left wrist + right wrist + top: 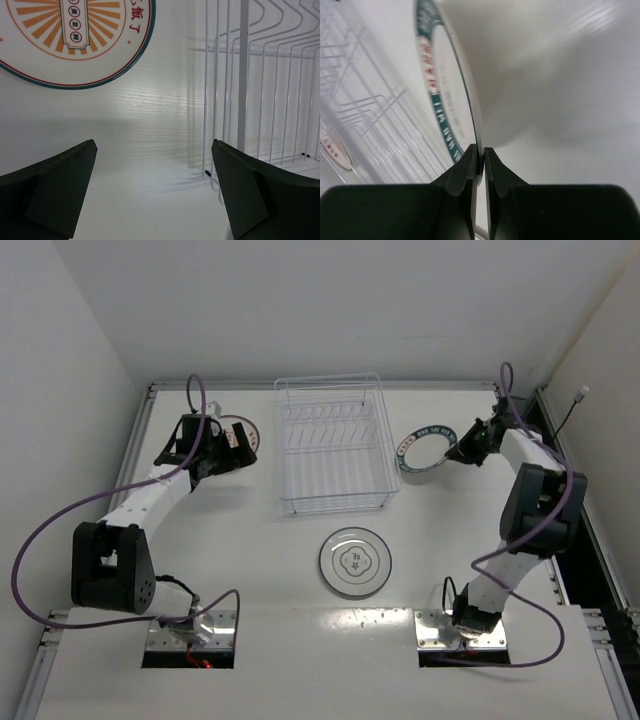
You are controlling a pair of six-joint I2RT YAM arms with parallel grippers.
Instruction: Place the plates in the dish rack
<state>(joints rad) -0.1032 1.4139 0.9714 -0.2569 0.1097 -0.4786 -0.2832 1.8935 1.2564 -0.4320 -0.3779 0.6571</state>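
Nearest the arm bases, the round grey-rimmed white plate (pixel 355 562) with its small central emblem lies flat on the white table (pixel 250 570). It sits just in front of the rectangular white wire dish rack (pixel 335 506) and apart from both arms, and reads as waiting its turn. The rack holds nothing, its row of upright tines free, so none of the three plates is loaded.

Beyond, to the rack's right, the right gripper (pixel 481 150) has its jaws pressed onto the edge of the round green-rimmed white plate (pixel 442 100), pinching the rim. The plate is tipped up on edge rather than flat (in the overhead view it shows as an oval just beside the rack's right wall). That is the attitude it needs to slide down between tines. Whether its lower edge touches the table I cannot tell.

On the far left, the left gripper (pixel 154 145) is spread wide and holds nothing. It hangs over bare table between the rack's left wall and the round white plate with the orange sunburst centre (pixel 75 30), which lies flat just ahead of the fingers. Open and close by, it looks placed to take that plate next, probably by the rim
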